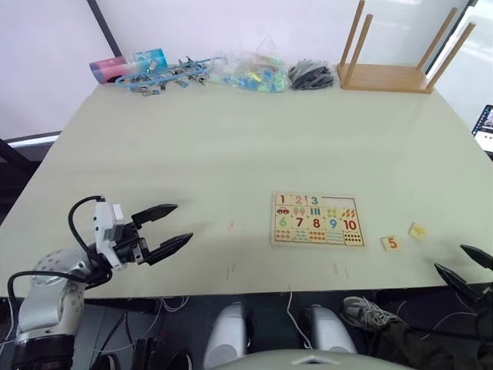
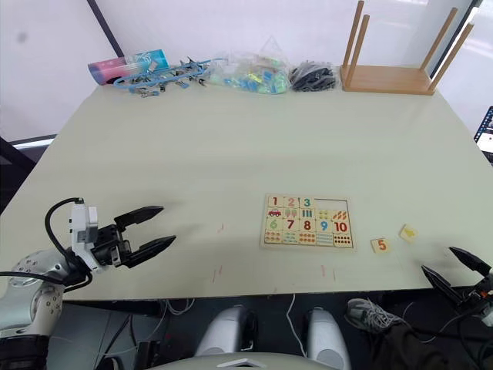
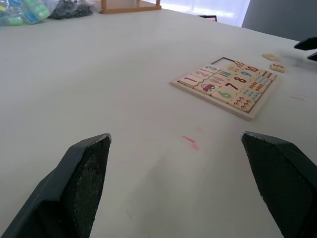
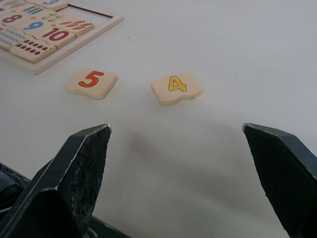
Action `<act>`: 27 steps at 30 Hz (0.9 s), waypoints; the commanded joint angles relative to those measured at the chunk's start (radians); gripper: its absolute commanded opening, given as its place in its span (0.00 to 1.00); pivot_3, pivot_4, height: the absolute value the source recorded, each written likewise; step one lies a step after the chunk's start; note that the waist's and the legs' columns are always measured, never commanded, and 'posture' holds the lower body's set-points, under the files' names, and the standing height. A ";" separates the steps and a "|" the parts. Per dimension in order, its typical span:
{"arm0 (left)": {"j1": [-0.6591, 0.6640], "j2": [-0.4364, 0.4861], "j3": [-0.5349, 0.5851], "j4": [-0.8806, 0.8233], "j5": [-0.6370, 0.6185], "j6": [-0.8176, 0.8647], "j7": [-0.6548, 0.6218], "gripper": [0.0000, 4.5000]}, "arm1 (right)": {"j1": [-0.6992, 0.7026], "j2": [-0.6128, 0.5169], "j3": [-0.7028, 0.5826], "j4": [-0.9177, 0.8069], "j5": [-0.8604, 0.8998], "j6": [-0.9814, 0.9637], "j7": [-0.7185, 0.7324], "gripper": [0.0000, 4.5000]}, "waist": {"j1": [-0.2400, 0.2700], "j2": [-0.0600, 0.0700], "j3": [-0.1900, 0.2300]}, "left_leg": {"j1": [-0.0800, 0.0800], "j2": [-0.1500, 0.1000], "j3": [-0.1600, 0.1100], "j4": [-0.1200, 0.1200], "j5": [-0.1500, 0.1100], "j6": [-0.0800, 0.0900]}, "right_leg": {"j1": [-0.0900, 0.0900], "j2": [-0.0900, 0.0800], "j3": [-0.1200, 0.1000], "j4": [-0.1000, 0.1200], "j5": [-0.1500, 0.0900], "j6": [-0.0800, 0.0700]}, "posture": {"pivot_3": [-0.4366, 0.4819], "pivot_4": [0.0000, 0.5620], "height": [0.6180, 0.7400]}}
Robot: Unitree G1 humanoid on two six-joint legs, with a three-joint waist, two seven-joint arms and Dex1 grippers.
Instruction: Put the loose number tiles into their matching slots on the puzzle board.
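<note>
The puzzle board lies flat on the table, near the front edge and somewhat toward the right side, with most of its number pieces seated; the upper right part of the board shows an unfilled slot of bare wood beside the 3. Two loose number tiles rest on the table just off the board's right end, apart from it and from each other: the orange 5 tile nearer the board and the yellow 4 tile beyond it toward the right edge. The right gripper hovers at the front right corner of the table with its fingers spread wide and holding nothing, both tiles lying ahead of it. The left gripper hangs over the front left part of the table, likewise spread and empty, well apart from the board. Along the far edge sit a wooden stool turned legs-up, a pile of bagged coloured pieces and a blue tangle of tools.
</note>
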 commanded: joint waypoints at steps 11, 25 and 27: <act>0.018 0.007 0.029 -0.046 -0.044 -0.007 -0.003 1.00 | -0.040 -0.049 0.015 0.015 0.003 -0.015 0.017 0.99 | 0.000 0.000 0.000 | 0.000 0.000 0.001 0.000 0.000 0.000 | 0.000 0.001 -0.001 0.000 0.000 0.000 | 0.48 0.27 0.99; -0.018 0.024 -0.017 -0.034 -0.017 -0.024 -0.067 1.00 | -0.118 -0.094 0.070 0.030 -0.028 0.036 -0.012 0.99 | 0.001 0.000 0.000 | 0.000 0.000 0.001 0.000 0.000 0.001 | 0.000 0.003 -0.001 0.000 0.000 0.000 | 0.48 0.27 0.99; -0.038 0.028 -0.031 -0.037 -0.011 -0.023 -0.082 1.00 | -0.128 -0.095 0.088 0.022 -0.045 0.042 -0.029 0.99 | 0.001 0.000 0.000 | 0.000 0.000 0.001 0.000 0.000 0.001 | 0.000 0.002 -0.001 0.000 0.000 0.000 | 0.48 0.27 0.99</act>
